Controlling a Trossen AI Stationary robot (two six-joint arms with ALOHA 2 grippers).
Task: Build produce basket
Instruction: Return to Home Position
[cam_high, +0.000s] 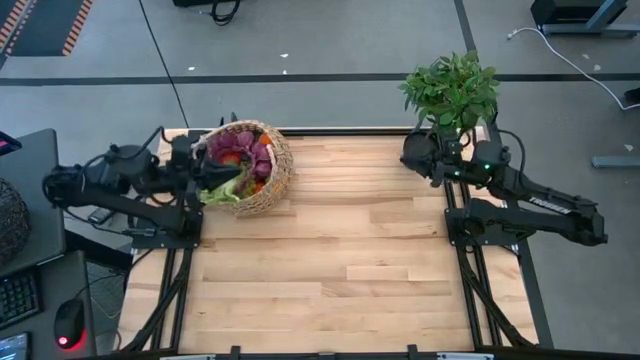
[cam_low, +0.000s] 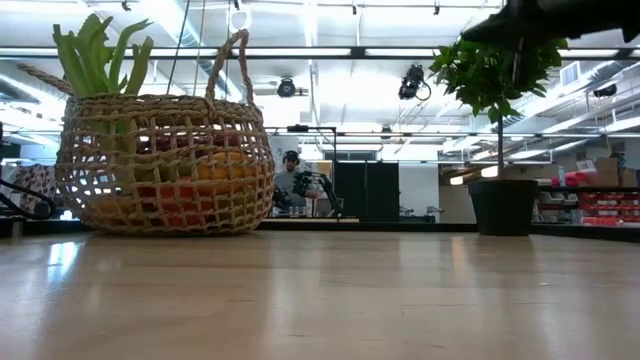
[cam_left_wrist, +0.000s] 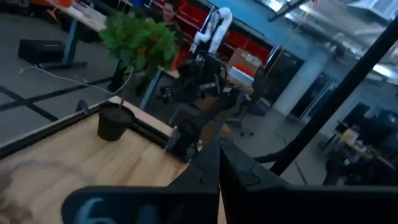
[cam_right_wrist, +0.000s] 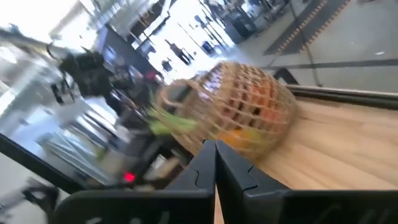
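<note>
Your round tan woven wicker basket (cam_high: 284, 165): loaded with toy produce (cam_high: 240, 150); none lies on the wooden table (cam_high: 340, 250). Left gripper (cam_left_wrist: 219, 148), right gripper (cam_right_wrist: 216, 144): pinched closed, empty. You likely only park arms.

Found the basket (cam_high: 283, 170) standing upright near the far left corner of the table (cam_high: 350, 250), round, tan, woven, thin looped handle raised. Found it heaped with produce (cam_high: 238, 158): purple leaves (cam_high: 250, 145) on top, red and orange pieces below, green leek (cam_low: 100, 55) leaves poking above the rim.
</note>
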